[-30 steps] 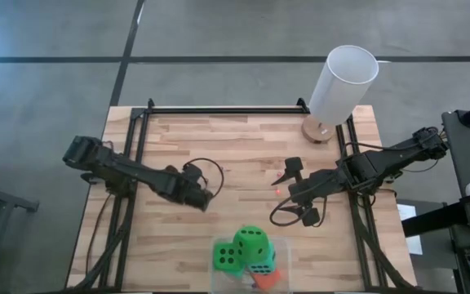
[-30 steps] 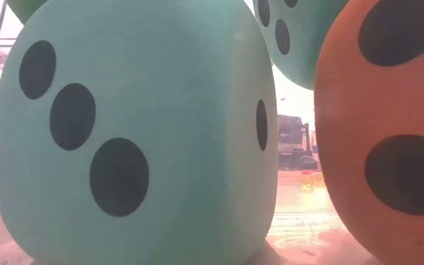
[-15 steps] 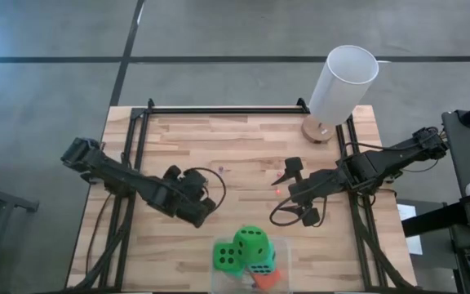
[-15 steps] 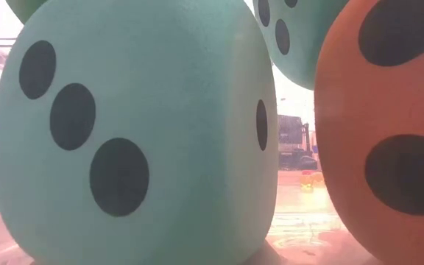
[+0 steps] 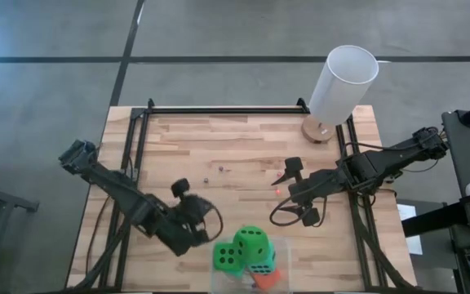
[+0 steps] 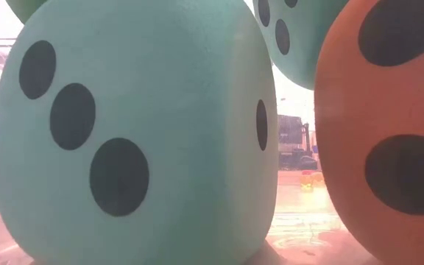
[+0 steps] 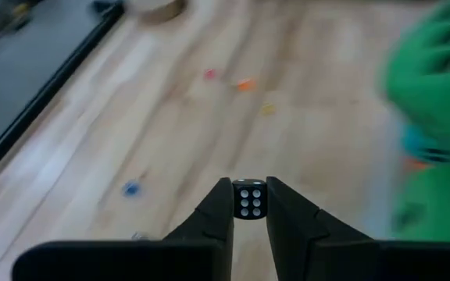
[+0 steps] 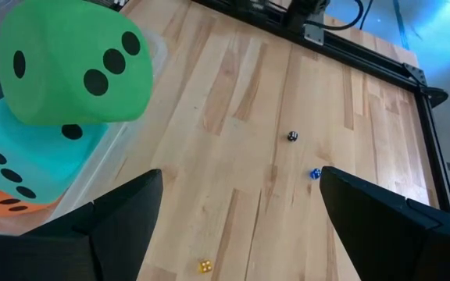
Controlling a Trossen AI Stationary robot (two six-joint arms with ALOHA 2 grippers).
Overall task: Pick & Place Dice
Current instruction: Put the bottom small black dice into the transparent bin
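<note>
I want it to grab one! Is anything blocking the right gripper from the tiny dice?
Nothing visible: only bare table lies between the open right gripper and the black die, blue die and yellow die. The left gripper grips a white-pipped die.

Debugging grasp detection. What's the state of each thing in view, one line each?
Left gripper: fingers shut on held black die.
Held black die: pinched between left fingers.
Right gripper: open, empty, over the table.
Green die: on top of the pile.
Teal die: under it, in clear bin.
Loose black die: lying on table.
Blue die: lying on table.
White cylinder: upright.
</note>
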